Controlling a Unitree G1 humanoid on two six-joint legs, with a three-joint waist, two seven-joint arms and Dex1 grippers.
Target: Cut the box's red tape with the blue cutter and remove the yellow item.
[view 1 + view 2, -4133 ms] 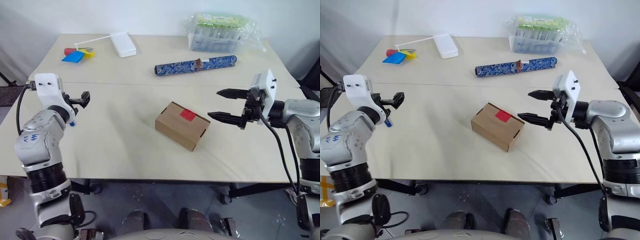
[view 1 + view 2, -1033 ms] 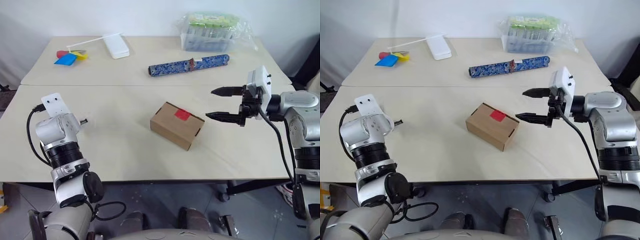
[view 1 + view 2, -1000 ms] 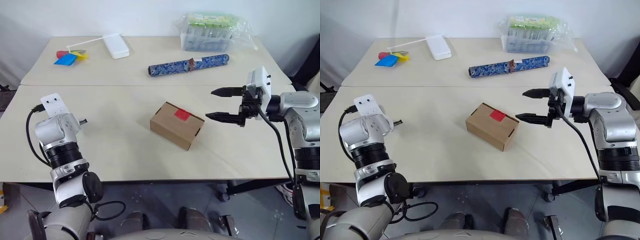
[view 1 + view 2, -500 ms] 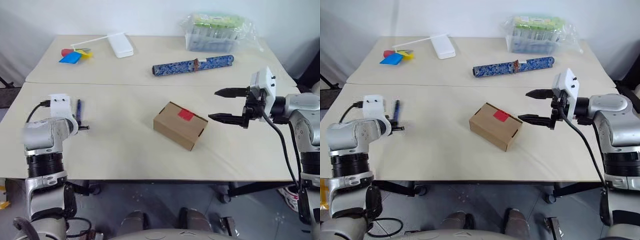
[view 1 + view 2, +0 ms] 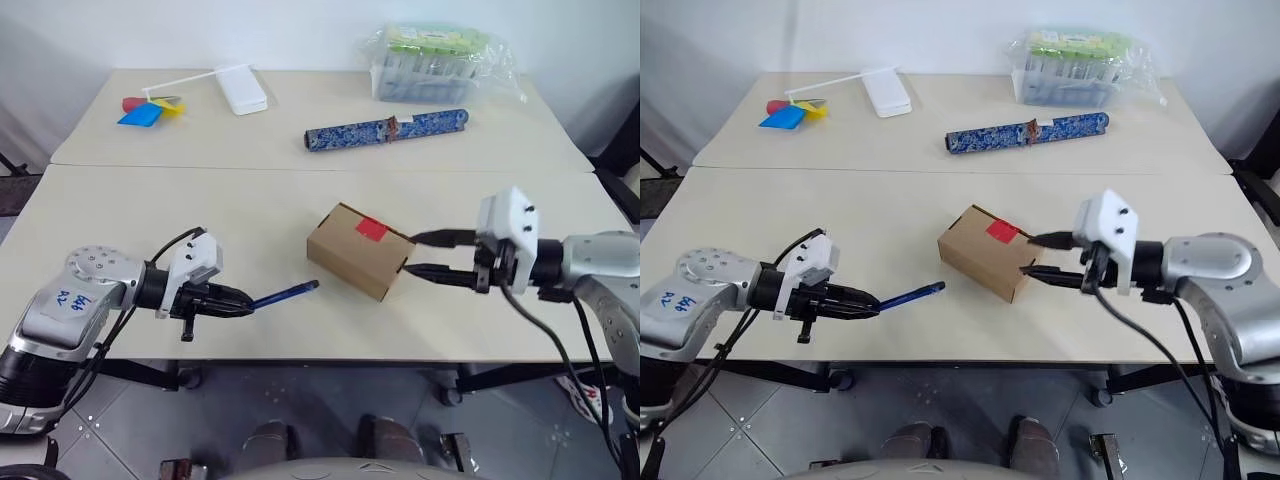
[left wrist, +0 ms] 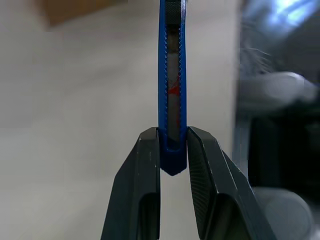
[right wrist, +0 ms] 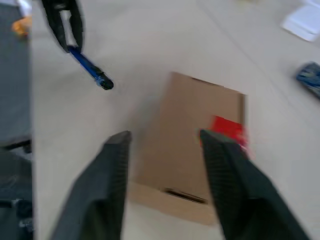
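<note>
Box of brown cardboard sits closed near the middle of the counter, its red tape square stuck across the top seam toward the far right corner. Nearer than the box and to its left, the left end effector is clenched on the blue cutter, gripping the butt end so the slim tool juts out toward the box's near left side; the cutter's tip lies just short of the carton, not touching it. The left wrist view shows the two black fingers pinching the cutter's blue body flat between them. Just right of the box, the right end effector points at the carton's right end with its fingers parted, one to either side of that end; I cannot tell whether they touch the cardboard. Beyond the box lies a long blue patterned roll, and farther still a clear plastic tub with green contents. Far off to the box's left, at the back, rest a white flat case and a coloured toy pinwheel.
</note>
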